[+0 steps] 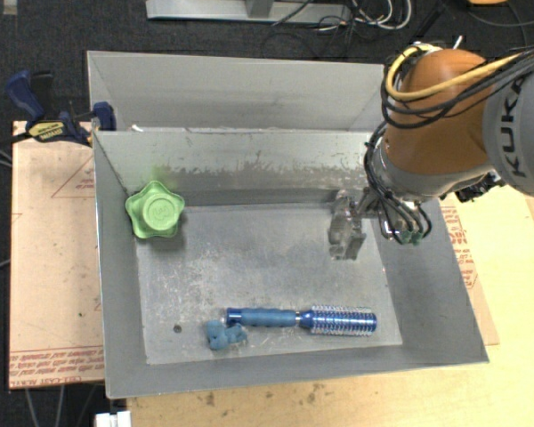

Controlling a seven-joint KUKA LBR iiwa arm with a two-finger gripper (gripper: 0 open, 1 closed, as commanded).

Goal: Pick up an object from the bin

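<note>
Blue hairbrush (301,319) lies flat on the floor of the grey bin (249,154), in the lower middle of the frame, approx. parallel to the lower wall. Its bristle head is toward the right and its handle toward the left. At the handle's left end, touching it or just beside it (cannot tell which), is a small blue crumpled piece (224,335). A green flower-shaped lid (155,210) sits at the left of the frame, against the left wall, well apart from the brush.

The pincer (344,236) hangs in the upper right part of the bin, over bare grey floor nr. the back wall, above the brush head and apart from it. I cannot tell if the pincer is spread or pressed together. Behind it, at the upper right of the frame, are the arm's orange cover (436,114) w/ cables (400,221).
</note>
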